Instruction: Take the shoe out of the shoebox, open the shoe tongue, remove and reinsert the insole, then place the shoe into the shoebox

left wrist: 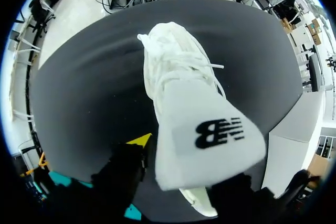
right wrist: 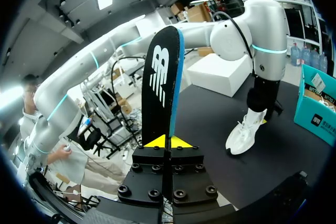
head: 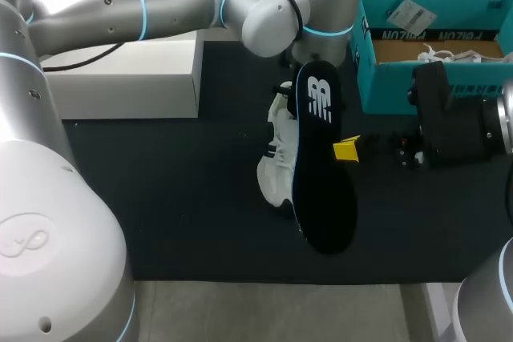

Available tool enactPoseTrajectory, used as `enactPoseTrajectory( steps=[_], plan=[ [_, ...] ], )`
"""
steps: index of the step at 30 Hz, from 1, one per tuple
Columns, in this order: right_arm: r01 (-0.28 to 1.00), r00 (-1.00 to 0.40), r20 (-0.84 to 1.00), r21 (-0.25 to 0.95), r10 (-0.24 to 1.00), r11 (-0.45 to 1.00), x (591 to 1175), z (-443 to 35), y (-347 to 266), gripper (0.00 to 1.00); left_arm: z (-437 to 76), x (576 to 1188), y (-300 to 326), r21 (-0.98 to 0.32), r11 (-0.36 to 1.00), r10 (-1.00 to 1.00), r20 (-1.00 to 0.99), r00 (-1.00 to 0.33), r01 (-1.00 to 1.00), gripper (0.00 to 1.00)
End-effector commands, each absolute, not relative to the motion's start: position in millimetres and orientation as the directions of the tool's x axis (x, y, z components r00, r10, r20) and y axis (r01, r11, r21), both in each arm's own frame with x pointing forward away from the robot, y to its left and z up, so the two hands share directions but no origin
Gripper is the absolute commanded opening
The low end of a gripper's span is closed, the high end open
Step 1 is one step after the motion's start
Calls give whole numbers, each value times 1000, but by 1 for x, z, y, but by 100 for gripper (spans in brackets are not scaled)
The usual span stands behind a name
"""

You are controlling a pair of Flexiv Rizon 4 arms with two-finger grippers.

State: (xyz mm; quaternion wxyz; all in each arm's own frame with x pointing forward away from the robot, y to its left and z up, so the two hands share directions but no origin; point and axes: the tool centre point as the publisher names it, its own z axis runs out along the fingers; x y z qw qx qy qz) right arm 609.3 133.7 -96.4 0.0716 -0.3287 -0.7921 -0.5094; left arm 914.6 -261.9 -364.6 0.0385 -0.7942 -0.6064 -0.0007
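Insole (head: 325, 166) stands clamped edgewise in the right tool (right wrist: 168, 141), beside the shoe (head: 276, 158) whose tongue (left wrist: 207, 135) the open left tool (right wrist: 260, 111) straddles.

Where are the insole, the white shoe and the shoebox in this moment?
insole (head: 325, 174), head view, the middle of its black face, below the logo.
white shoe (head: 272, 170), head view, its white side showing beside the insole.
shoebox (head: 389, 86), head view, its teal near wall.

We see a white logo mark (head: 319, 100) on the black insole (head: 325, 182) at mid-frame. Upside-down print (head: 433, 34) and a white label (head: 409, 14) mark the teal shoebox (head: 401, 82) at upper right, the label too small to read. A dark logo (left wrist: 219, 132) sits on the shoe tongue (left wrist: 194, 156).
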Motion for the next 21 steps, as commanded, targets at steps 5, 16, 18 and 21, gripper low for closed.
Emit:
enactPoseTrajectory(
  steps=[5,16,18,21],
  plan=[
    [594,-771,446,761,454,261,606,-98,135,0,-336,905,-248,0,-241,968,-65,241,970,100],
    [594,-771,446,761,454,261,606,-98,135,0,-280,905,-254,102,-214,928,-290,235,971,100],
    [594,-771,446,761,454,261,606,-98,135,0,-270,905,-256,122,-203,916,-327,232,972,100],
    [594,-771,446,761,454,261,606,-98,135,0,-251,905,-257,155,-180,894,-387,227,971,100]
  ],
)
